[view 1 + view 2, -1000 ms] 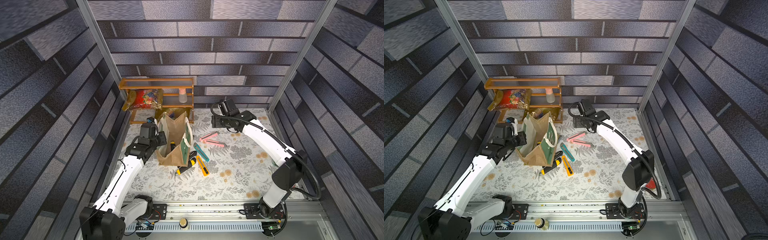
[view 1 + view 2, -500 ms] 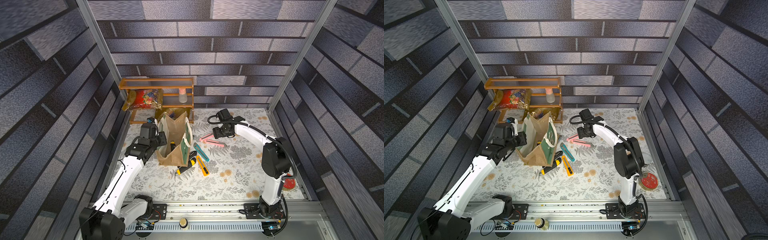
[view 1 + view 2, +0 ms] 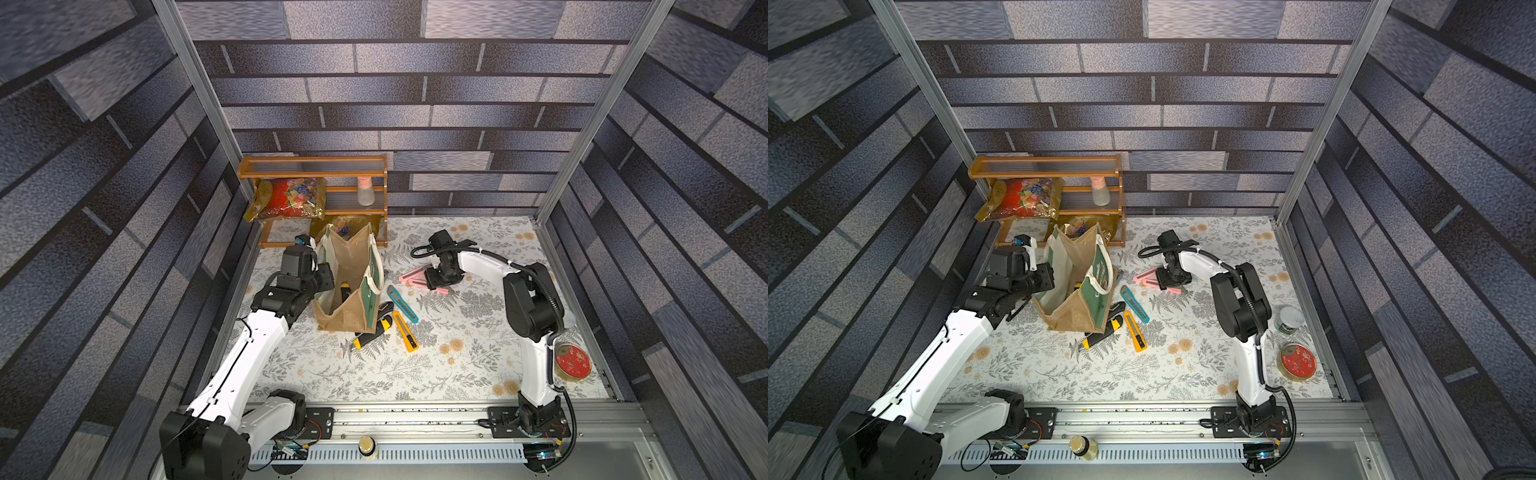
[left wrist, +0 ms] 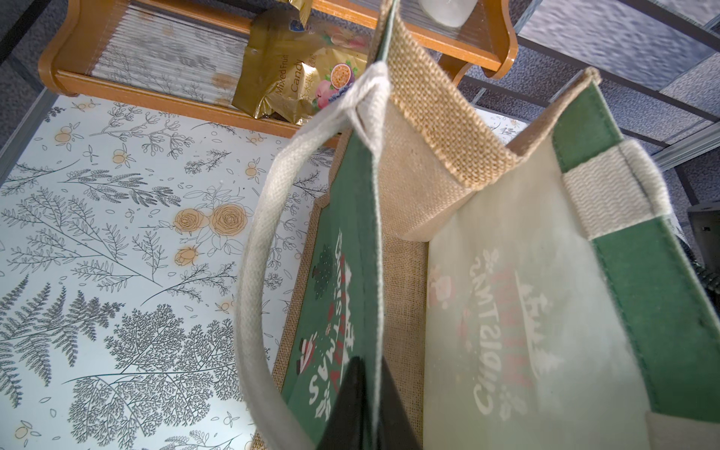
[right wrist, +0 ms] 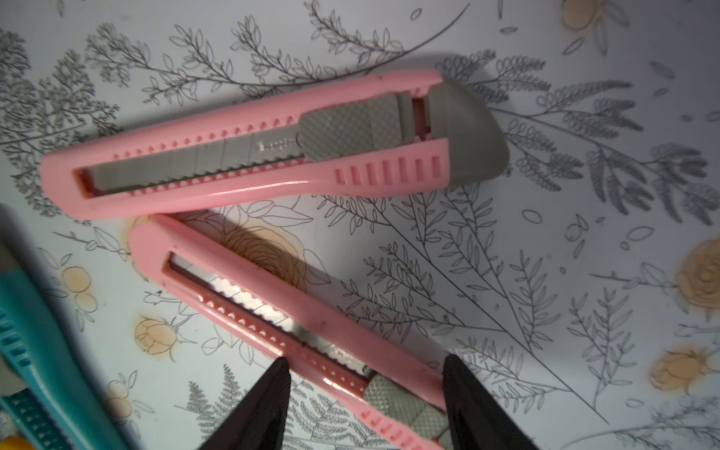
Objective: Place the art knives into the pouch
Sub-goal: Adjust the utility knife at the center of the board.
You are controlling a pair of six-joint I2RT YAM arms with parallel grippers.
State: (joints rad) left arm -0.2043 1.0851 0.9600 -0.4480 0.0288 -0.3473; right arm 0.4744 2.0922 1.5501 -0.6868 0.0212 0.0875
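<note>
Centre pink plastic art knife point(image 5: 241, 325) between spread right gripper point(image 5: 366, 362) jaws, then close, with left gripper point(image 4: 372, 409) clamped on tan burlap pouch point(image 4: 413, 163).

The floral worktop point(image 3: 374, 374) holds the pouch point(image 3: 349, 316) (upright, mouth open), shelf point(image 3: 311, 162), red tin point(image 3: 572, 361), pink knives point(image 5: 241, 195), teal knife point(image 3: 402, 303) and orange knife point(image 3: 406, 332).

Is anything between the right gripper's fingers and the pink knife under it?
Nothing visible. The right gripper is open over the pink knife, its fingers on either side; the other pink knife lies outside them.
</note>
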